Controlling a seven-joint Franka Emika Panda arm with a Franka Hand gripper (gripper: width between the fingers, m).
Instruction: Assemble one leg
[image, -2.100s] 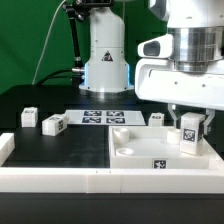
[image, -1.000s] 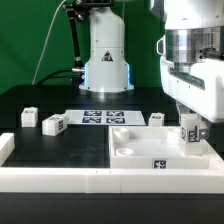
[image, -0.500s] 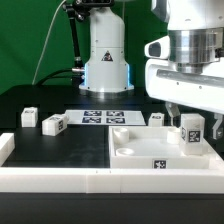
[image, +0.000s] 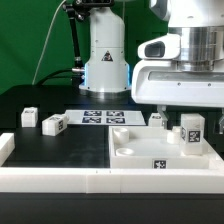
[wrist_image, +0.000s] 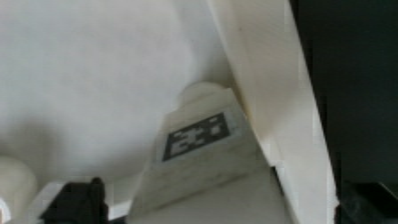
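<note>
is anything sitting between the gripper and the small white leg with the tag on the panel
Nothing visible does. The small white block-shaped leg with its black-and-white tag stands upright at the corner of the large white square panel, on the exterior view's right. The gripper hangs directly above it, with no other part between them.

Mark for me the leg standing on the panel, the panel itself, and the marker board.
leg (image: 192, 131), exterior view, on its tagged front face.
panel (image: 135, 158), exterior view, on its bare white top.
marker board (image: 103, 118), exterior view, among its tags.
</note>
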